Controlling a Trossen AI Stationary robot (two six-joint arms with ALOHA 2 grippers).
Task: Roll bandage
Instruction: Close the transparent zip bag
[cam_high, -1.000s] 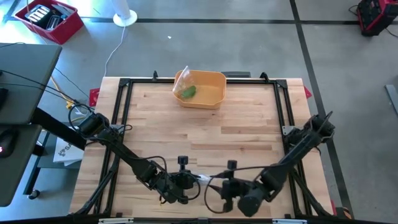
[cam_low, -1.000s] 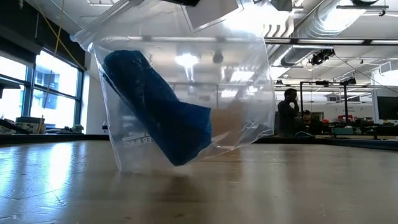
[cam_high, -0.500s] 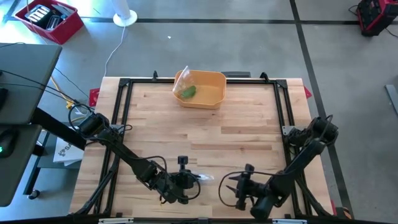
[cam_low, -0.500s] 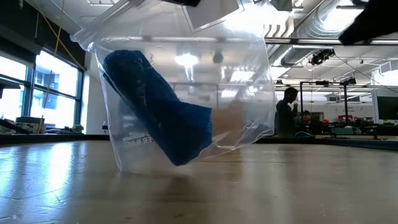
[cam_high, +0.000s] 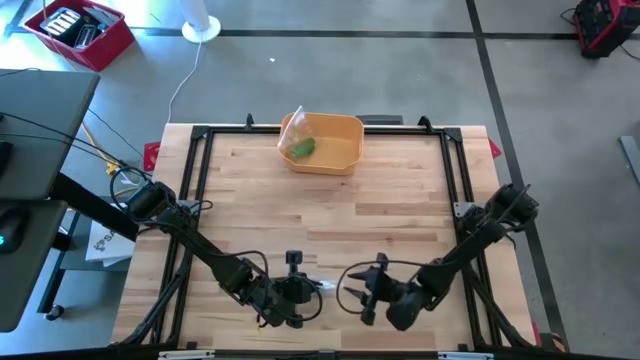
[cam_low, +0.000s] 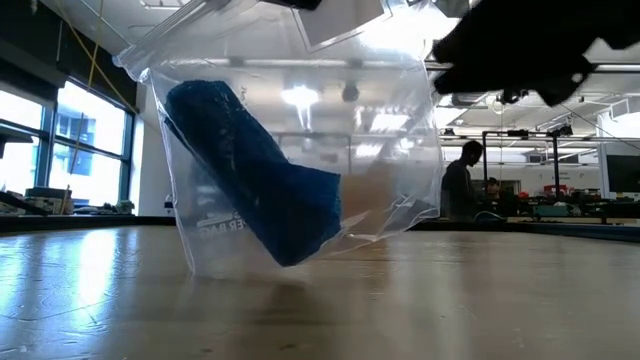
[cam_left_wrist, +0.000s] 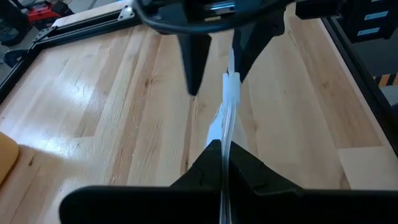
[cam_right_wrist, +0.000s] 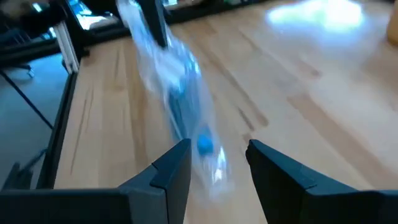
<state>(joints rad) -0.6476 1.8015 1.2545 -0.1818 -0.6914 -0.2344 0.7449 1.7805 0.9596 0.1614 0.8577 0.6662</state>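
Left pincer (cam_high: 300, 287) clamped on the top edge of a clear bag (cam_low: 300, 130) holding the blue bandage (cam_low: 255, 175), at the table's (cam_high: 400, 215) 6 o'clock edge. Right pincer (cam_high: 355, 290) spread open just at 3 o'clock of the bag. Yellow bowl (cam_high: 325, 143) far off at 12 o'clock.

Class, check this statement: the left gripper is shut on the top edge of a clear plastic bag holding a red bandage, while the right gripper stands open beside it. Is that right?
One detail is wrong: the bandage is blue, not red, as the low view shows. The rest holds: the left gripper is shut on the top edge of the clear plastic bag, and the right gripper stands open beside it.
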